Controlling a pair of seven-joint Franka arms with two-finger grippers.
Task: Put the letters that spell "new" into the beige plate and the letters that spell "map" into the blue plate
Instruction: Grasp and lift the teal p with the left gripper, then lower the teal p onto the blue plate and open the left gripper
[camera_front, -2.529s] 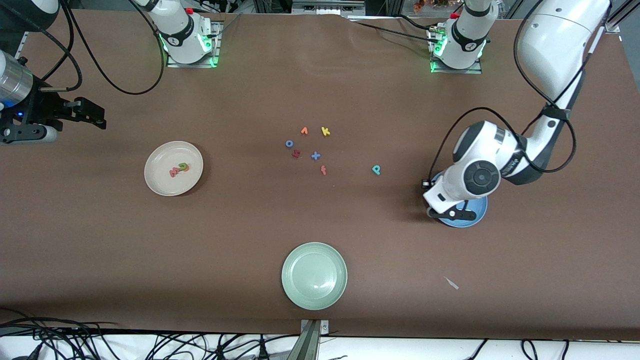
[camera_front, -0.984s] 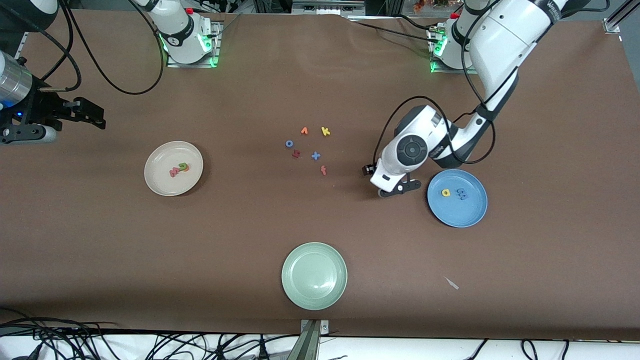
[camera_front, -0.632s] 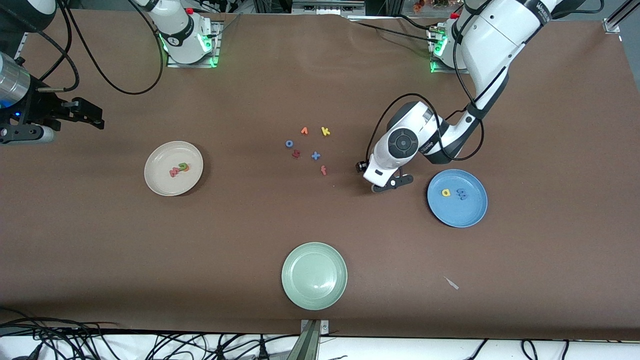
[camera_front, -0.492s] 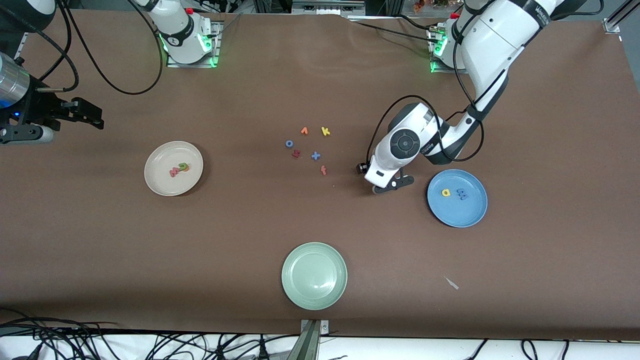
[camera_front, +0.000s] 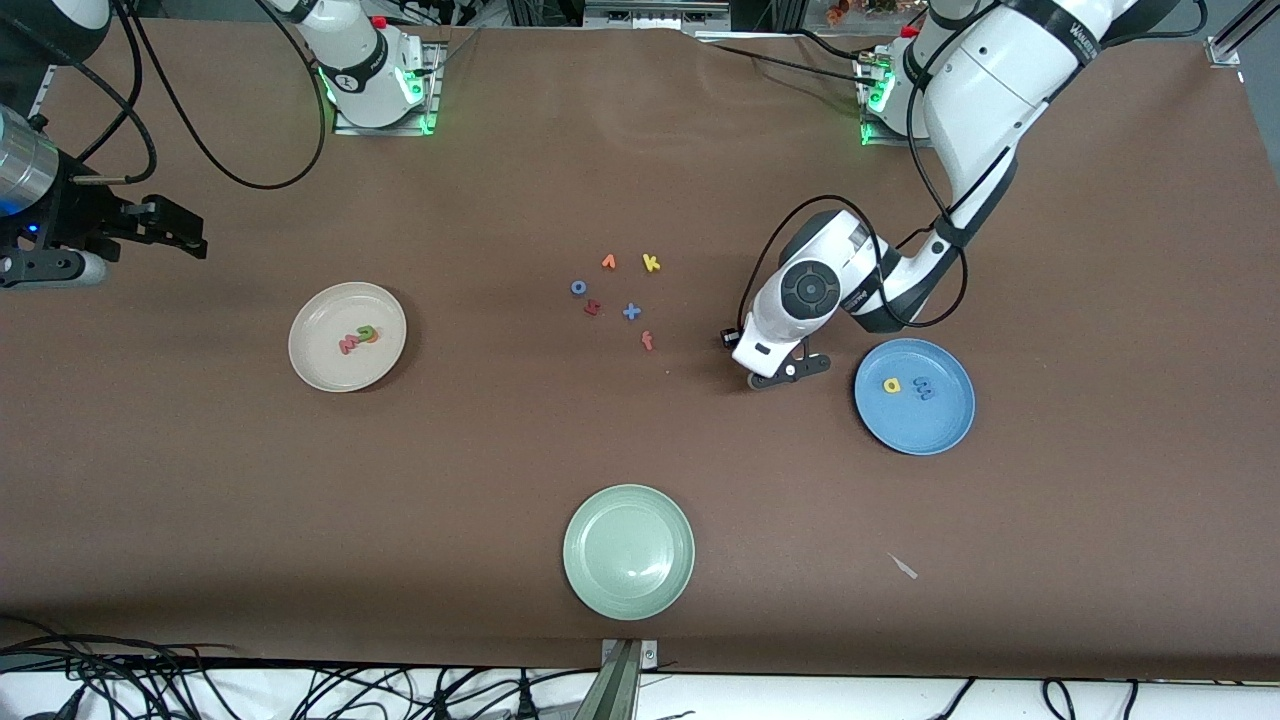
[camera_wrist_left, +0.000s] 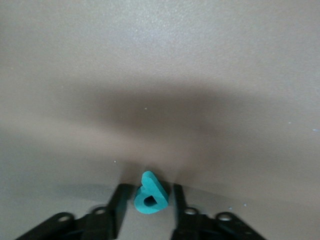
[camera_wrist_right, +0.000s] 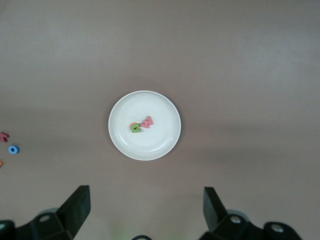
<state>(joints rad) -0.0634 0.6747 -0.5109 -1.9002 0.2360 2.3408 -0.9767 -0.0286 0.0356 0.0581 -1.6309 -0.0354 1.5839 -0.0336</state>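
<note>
My left gripper (camera_front: 772, 374) is down at the table beside the blue plate (camera_front: 935, 428), toward the loose letters. Its fingers (camera_wrist_left: 118, 210) are closing on the teal p (camera_wrist_left: 150, 196), which stands tipped on edge between them; the hand hides it in the front view. The yellow a (camera_front: 891, 384) and blue m (camera_front: 924, 389) lie in the blue plate. The beige plate (camera_front: 318, 312) holds the green n (camera_front: 367, 332), the pink w (camera_front: 348, 345) and the orange e (camera_wrist_right: 132, 125) tucked by the n. My right gripper (camera_wrist_right: 145, 210) waits open, high over the beige plate (camera_wrist_right: 121, 114).
Loose letters lie mid-table: orange v (camera_front: 608, 262), yellow k (camera_front: 651, 263), blue o (camera_front: 578, 287), a dark red letter (camera_front: 592, 308), blue x (camera_front: 631, 312), red-orange f (camera_front: 647, 341). A pale green plate (camera_front: 628, 551) sits near the front edge, a white scrap (camera_front: 903, 566) toward the left arm's end.
My left arm left the blue plate, came over the teal p, and its fingers closed in on it. The right arm has not moved.
</note>
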